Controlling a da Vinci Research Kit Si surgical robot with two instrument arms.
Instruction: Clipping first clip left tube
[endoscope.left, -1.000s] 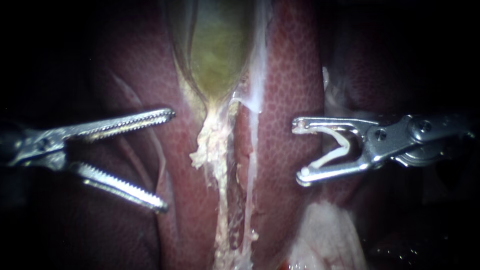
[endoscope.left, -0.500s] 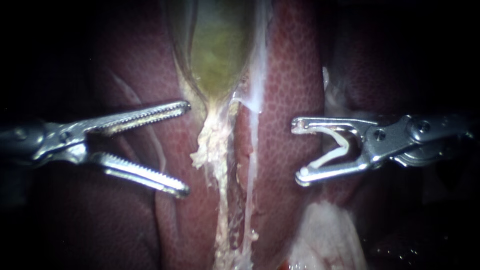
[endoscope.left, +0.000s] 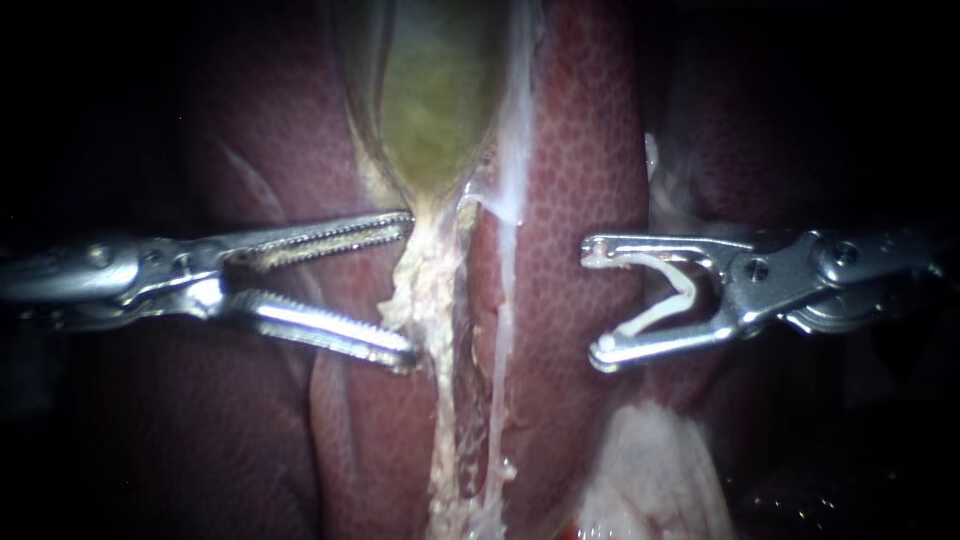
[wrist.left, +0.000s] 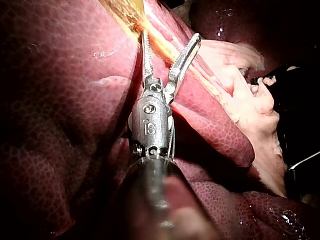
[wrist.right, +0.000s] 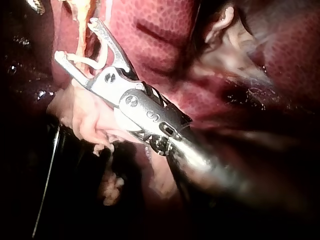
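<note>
- The left instrument (endoscope.left: 410, 288) comes in level from the left. Its two toothed jaws stand apart and grip nothing.
- Its jaw tips reach the near edge of the left tube (endoscope.left: 432, 300), one tip higher and one lower on it. I cannot tell whether they touch it.
- In the left wrist view the left instrument (wrist.left: 170, 37) shows the same spread, with the pale yellowish strand just ahead of its tips.
- The right instrument (endoscope.left: 597, 300) comes in from the right. Its jaws are wide apart and hold a white clip (endoscope.left: 688, 288) between them, open in a V.
- The clip's mouth faces the tubes, well apart from them, over the liver (endoscope.left: 580, 150).
- In the right wrist view the right instrument (wrist.right: 75, 39) carries the clip (wrist.right: 97, 62) the same way.
- The left tube is a ragged pale strand running down from the narrow end of the green gallbladder (endoscope.left: 435, 100).
- A thinner whitish right tube (endoscope.left: 507, 300) runs beside it.
- Pale fatty tissue (endoscope.left: 640, 470) lies below the right instrument.
</note>
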